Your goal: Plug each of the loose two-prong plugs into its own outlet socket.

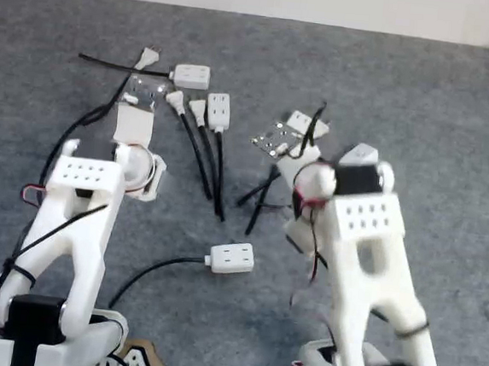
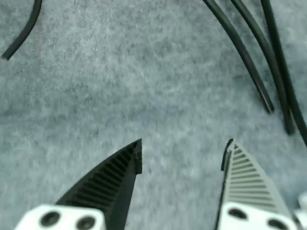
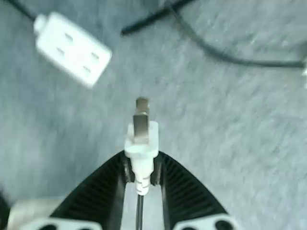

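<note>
My right gripper is shut on a white two-prong plug, whose prongs point away from the wrist. A white outlet socket lies on the carpet a short way beyond and to one side of the prongs. In the high view this socket lies between the two arms, with the right gripper just to its right. My left gripper hangs open above bare carpet with nothing between its fingers. It shows at the left in the high view. Loose plugs and more sockets lie farther back.
Black cables run across the carpet near the left gripper. Another socket and a plug lie at the back left. Further white sockets lie behind the right arm.
</note>
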